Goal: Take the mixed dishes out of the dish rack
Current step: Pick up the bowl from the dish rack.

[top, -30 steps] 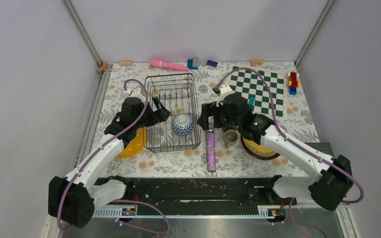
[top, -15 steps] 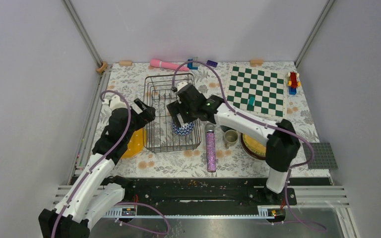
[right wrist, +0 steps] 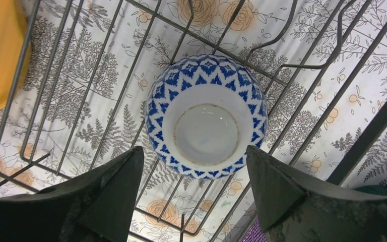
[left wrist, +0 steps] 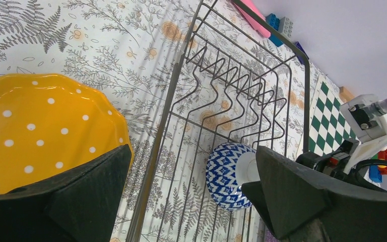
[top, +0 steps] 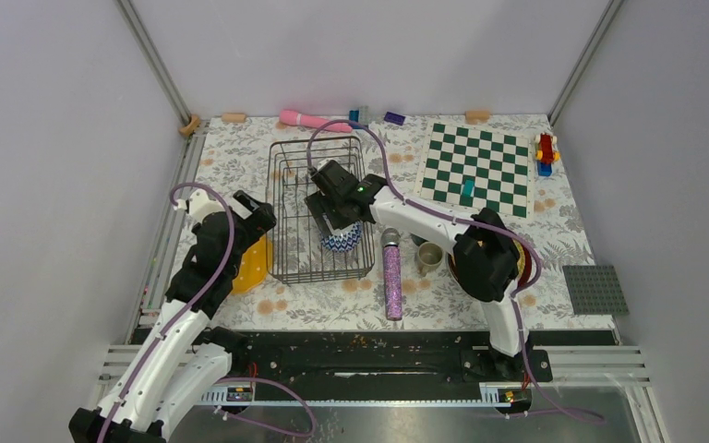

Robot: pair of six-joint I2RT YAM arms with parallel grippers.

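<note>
The floral-patterned bench point(top: 231, 161) carries the black wire dish rack point(top: 295, 198). Inside it sits one patterned bowl point(right wrist: 205, 117), foot ring facing the right end effector point(right wrist: 194, 156), whose jaws straddle it wide apart, gripping nothing. The left end effector point(left wrist: 191, 156) is open near the yellow plate point(left wrist: 35, 131), which lies outside the rack.

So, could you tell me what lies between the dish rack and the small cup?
The glittery purple cylinder lies between the dish rack and the cup, shown in the top view.
</note>
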